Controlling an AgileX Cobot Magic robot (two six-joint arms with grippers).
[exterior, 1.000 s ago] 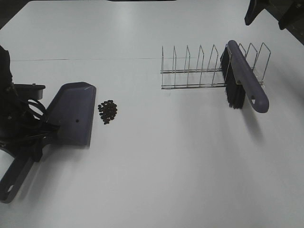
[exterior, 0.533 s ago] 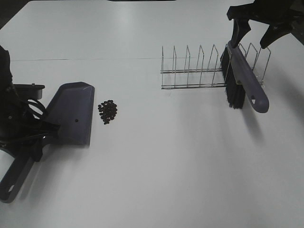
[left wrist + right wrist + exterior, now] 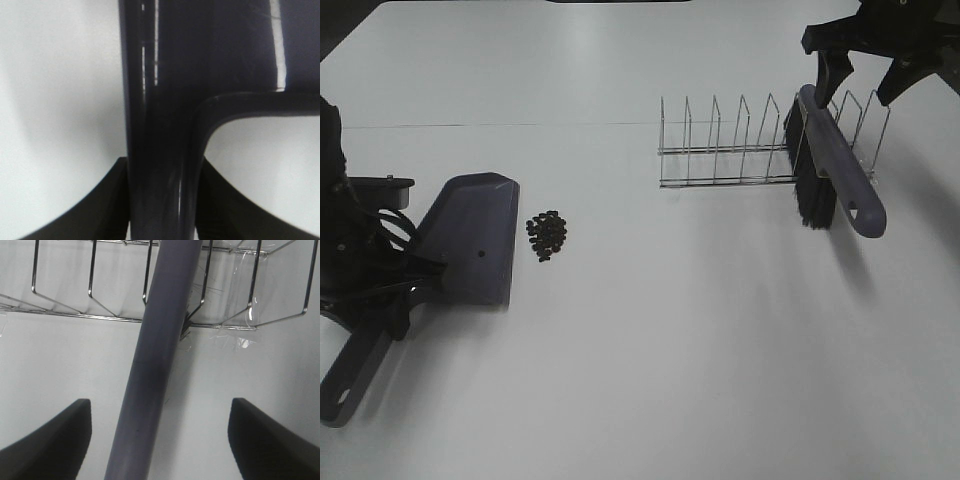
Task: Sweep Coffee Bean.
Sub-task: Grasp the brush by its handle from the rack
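Note:
A small pile of dark coffee beans [image 3: 547,235] lies on the white table [image 3: 650,330], just right of the purple dustpan [image 3: 470,240]. My left gripper [image 3: 390,290] is shut on the dustpan's handle [image 3: 160,150], its dark fingers [image 3: 95,210] pressed on both sides of it. The purple brush [image 3: 835,165] with black bristles leans in the wire rack [image 3: 740,150] at the right. My right gripper [image 3: 865,70] is open above the brush's far end; in the right wrist view the brush back [image 3: 157,365] runs between the spread fingers [image 3: 45,440], untouched.
The rack's wire dividers [image 3: 90,280] stand close around the brush. The table's far edge runs along the top of the exterior view.
My right gripper came into view from the top right corner and now hovers over the brush's far end. The left gripper, dustpan and beans have not moved.

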